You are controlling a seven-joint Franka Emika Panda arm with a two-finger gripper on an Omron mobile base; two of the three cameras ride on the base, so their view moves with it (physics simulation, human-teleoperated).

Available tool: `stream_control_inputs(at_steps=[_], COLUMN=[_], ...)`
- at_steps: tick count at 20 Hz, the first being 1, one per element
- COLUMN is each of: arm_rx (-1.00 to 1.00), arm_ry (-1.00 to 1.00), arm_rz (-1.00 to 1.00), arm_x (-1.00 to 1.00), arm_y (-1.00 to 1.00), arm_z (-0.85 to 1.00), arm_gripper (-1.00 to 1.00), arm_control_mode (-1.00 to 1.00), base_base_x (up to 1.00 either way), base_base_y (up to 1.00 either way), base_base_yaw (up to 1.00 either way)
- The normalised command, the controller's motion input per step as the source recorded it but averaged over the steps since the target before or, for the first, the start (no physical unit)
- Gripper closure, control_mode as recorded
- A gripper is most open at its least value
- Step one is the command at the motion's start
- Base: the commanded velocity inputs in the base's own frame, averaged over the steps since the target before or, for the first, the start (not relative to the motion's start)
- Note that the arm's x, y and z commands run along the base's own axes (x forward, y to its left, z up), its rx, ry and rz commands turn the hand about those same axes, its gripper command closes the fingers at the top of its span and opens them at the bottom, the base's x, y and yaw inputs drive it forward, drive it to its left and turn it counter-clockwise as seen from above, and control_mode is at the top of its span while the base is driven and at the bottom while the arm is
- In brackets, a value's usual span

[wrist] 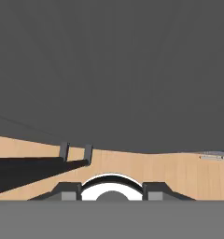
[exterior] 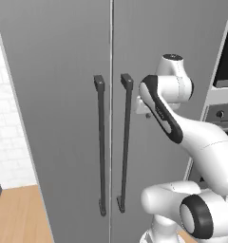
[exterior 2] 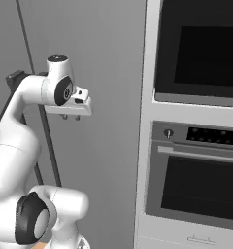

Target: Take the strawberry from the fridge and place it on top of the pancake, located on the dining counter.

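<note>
Rising from the base and bending forward toward the fridge [exterior: 59, 118], both grey doors standing shut. Hanging just in front of the right door, beside the two long dark bar handles [exterior: 125, 142], the tool [exterior 2: 70, 116] pointing downward, fingertips standing a little apart and gripping nothing. Showing in the hand view the door face, the handle ends and wood floor [wrist: 170, 172] below. Standing beyond to the right, a built-in oven [exterior 2: 196, 180].

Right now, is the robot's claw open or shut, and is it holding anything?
Claw: partly open with a gap between its tips, holding nothing, hanging in front of the closed fridge.
</note>
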Motion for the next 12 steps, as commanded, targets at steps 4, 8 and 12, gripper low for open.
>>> stream_control_inputs(at_steps=[4, 8, 12], arm_rx=[0.00, 0.00, 0.00], arm_ry=[0.00, 0.00, 0.00], arm_rz=[0.00, 0.00, 0.00], arm_x=[-0.02, 0.00, 0.00], arm_y=[0.00, 0.00, 0.00], arm_z=[0.00, 0.00, 0.00], arm_gripper=[-1.00, -1.00, -1.00], arm_control_mode=[1.00, 1.00, 1.00], base_base_x=[-0.24, -0.62, -0.73], base_base_y=[0.00, 0.07, 0.25], base_base_yaw=[-0.01, 0.00, -0.08])
